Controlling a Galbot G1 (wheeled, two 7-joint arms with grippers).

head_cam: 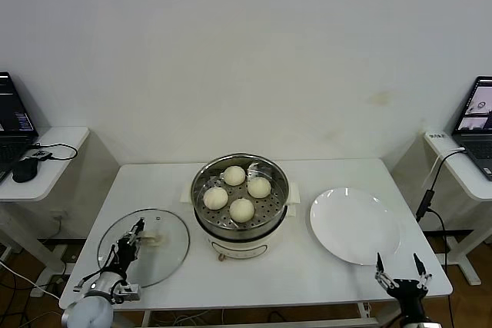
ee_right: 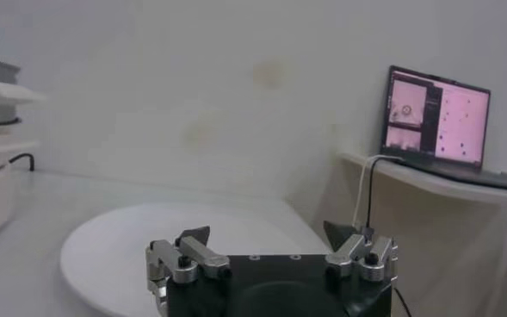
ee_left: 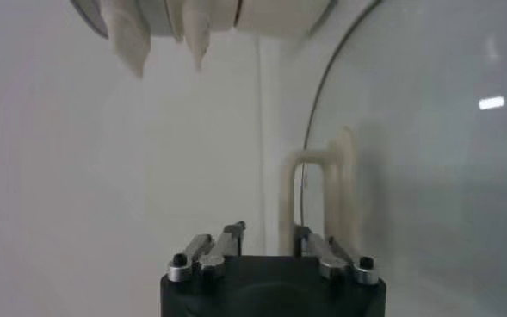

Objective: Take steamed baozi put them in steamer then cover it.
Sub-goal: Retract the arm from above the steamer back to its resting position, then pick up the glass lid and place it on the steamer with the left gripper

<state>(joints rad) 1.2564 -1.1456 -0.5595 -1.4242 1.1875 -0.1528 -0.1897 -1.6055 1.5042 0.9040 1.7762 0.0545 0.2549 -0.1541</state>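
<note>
4 steamed baozi (head_cam: 237, 191) are seen in the head view, all lying on the perforated tray of the steamer (head_cam: 240, 228), which stands uncovered at the middle of the white table (head_cam: 300, 274). The cover (head_cam: 171, 247) is laid flat on the table at the robot's left, well apart from the steamer.

Only in the left wrist view is this shown: the left gripper (ee_left: 266, 234) is still open around the cover's cream handle (ee_left: 315, 191), 1 finger on each side of it. From the head camera the same gripper (head_cam: 132, 237) is seen over the glass.

The right gripper (head_cam: 400, 270) is held at the table's near right edge, its jaws spread wide and empty, beside 1 white plate (head_cam: 355, 225); the right wrist view adds 1 lit laptop (ee_right: 437, 118) on a side desk.

No readable writing is found.
</note>
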